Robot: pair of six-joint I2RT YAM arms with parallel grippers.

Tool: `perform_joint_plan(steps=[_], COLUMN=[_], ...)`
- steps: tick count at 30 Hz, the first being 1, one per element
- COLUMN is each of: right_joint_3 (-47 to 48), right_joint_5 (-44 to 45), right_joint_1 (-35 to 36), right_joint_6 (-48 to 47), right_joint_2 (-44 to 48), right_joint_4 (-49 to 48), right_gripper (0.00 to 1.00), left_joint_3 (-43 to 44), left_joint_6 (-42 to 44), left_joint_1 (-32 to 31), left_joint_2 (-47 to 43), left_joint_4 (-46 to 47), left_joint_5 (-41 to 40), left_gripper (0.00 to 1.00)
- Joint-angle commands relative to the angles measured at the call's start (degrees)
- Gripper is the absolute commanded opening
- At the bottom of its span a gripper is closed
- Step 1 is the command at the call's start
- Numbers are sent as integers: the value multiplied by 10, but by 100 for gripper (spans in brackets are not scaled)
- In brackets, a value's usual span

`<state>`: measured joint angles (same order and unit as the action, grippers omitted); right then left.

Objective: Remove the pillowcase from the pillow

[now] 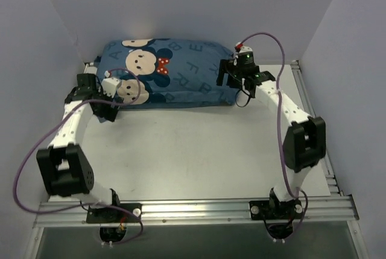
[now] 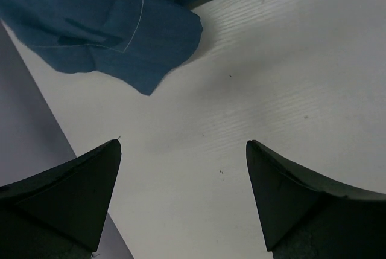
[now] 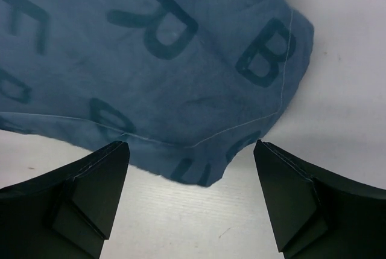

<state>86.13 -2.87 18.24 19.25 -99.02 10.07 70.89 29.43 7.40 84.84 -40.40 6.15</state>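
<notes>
L gripper (image 2: 184,150) & R gripper (image 3: 192,149) both spread wide, empty, near pillowcase (image 1: 187,81) corners on table (image 1: 199,150)

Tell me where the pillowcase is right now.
In the top view the pillowcase lies across the far side of the table, between the open left tool by its near left corner and the open right tool by its near right corner.

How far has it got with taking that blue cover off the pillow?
Nothing looks done yet: the pillowcase wraps the pillow completely, with no white showing. In hand: the left gripper and the right gripper are both open, each close to a near corner of the cover, gripping nothing. Left to do: grab the fabric and get the pillow out.
</notes>
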Motion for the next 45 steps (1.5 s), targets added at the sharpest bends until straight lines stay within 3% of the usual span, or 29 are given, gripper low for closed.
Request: perform_joint_plan(steps=[1, 7, 11, 13, 14, 15, 16, 18, 19, 20, 24, 27, 32, 38, 42, 45], right_joint_3=[29, 23, -2, -9, -8, -8, -7, -6, -3, -1, -4, -3, 22, 119, 154, 118], right_joint_5=[-5, -34, -28, -25, -25, -29, -32, -37, -37, -38, -43, -43, -34, -63, -172, -243], right_joint_1=[1, 9, 0, -5, -7, -12, -14, -15, -15, -15, -15, -3, 64, 152, 181, 182], right_joint_6=[-39, -38, -26, -27, -26, -26, -25, -25, -25, -24, -23, -39, -61, -55, -5, 67], right_joint_2=[-62, -168, -163, -159, -160, -162, -164, -170, -173, -173, -134, -65, 83, 191, 243, 278], right_joint_4=[0, -50, -82, -86, -86, -87, -89, -94, -94, -92, -80, -46, 48, 209, 277, 276], right_gripper=[88, 80, 58, 54, 47, 43, 39, 22, 13, 0, 0, 0, 0, 0, 0, 0], left_joint_3=[28, 43, 44, 56, 64, 75, 77, 80, 80, 80, 56, 23, 35, 160, 294, 383], left_joint_6=[28, -7, 1, -4, -8, -8, -4, 11, 12, 12, 5, -10, -30, -17, 0, -12], left_joint_1=[-7, 2, -32, -37, -35, -34, -33, -32, -32, -32, -26, 0, 39, 81, 82, 82], left_joint_2=[104, 199, 233, 255, 262, 269, 274, 284, 285, 283, 241, 139, -84, -251, -275, -256], left_joint_4=[97, 212, 301, 328, 329, 330, 342, 345, 344, 343, 352, 351, 234, 75, -40, -125], left_joint_5=[-100, -107, -163, -188, -191, -200, -205, -202, -204, -205, -225, -194, -122, -98, -93, -70], left_gripper=[94, 94, 94, 94, 100, 86, 63, 41, 4, 2, 2, 2, 2, 2, 2, 2])
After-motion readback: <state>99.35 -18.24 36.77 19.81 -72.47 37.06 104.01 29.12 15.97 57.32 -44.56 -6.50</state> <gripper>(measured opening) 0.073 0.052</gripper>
